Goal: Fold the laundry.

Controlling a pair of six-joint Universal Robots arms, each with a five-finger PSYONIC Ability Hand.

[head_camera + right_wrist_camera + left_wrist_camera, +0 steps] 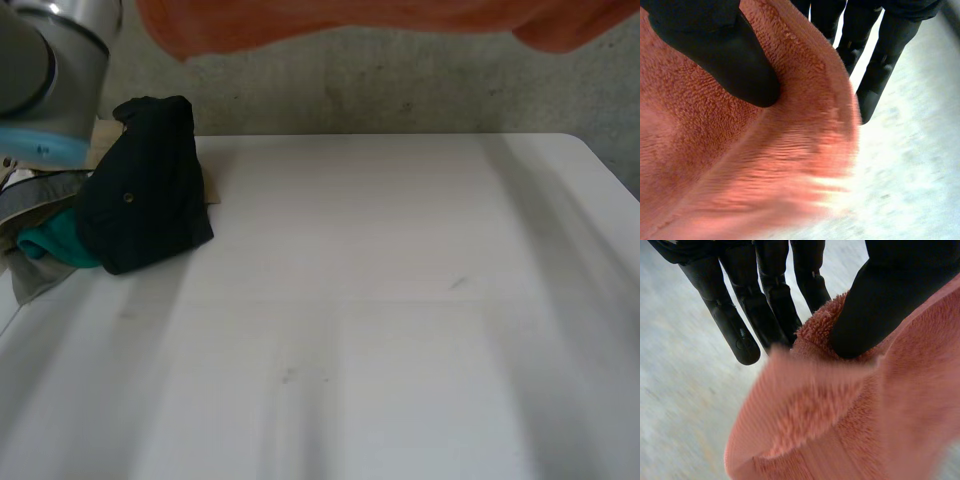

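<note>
We judged that the orange towel (330,20) hung high above the bare middle of the counter (400,330), spread between the 2 arms, so it could open out flat before being laid down for folding. It was well apart from the dark pile of clothes (145,200) at the counter's left side. The left robot hand (880,300) pinched a towel edge between thumb and straight fingers, and the right robot hand (725,55) clamped its edge likewise.
</note>
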